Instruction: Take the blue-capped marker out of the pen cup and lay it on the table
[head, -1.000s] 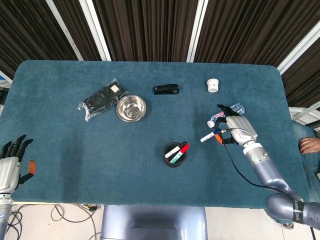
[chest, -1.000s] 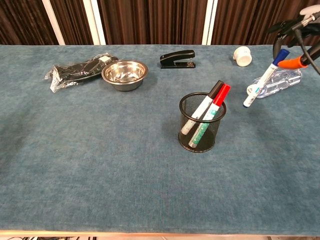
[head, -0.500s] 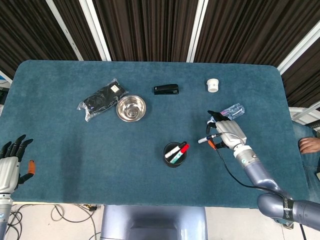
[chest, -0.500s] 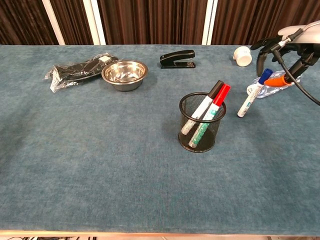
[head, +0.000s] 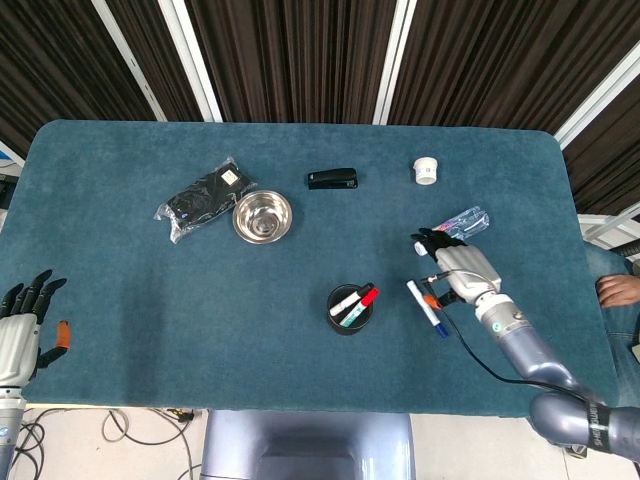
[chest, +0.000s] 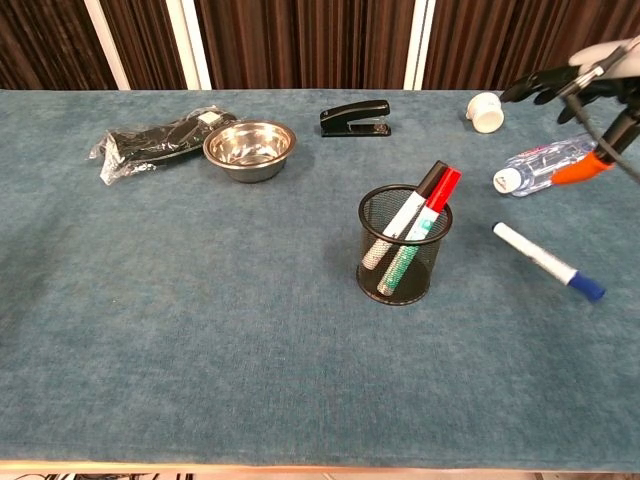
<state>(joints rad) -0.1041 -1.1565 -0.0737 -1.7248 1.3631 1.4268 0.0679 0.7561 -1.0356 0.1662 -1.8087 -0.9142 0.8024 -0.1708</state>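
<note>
Chest view: blue-capped marker (chest: 548, 260), pinched before, now lies on the table (chest: 200, 300), right hand (chest: 590, 85) empty, fingers spread.

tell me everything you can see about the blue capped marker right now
The blue-capped marker is a slim white barrel, plastic by the look, with a blue cap on one end. It lies flat on the teal table cover, to the right of the mesh pen cup and apart from it, cap end pointing toward the near right. Nothing holds it: the right hand is just beside it in the head view, fingers off it. A clear bottle lies further back.
</note>
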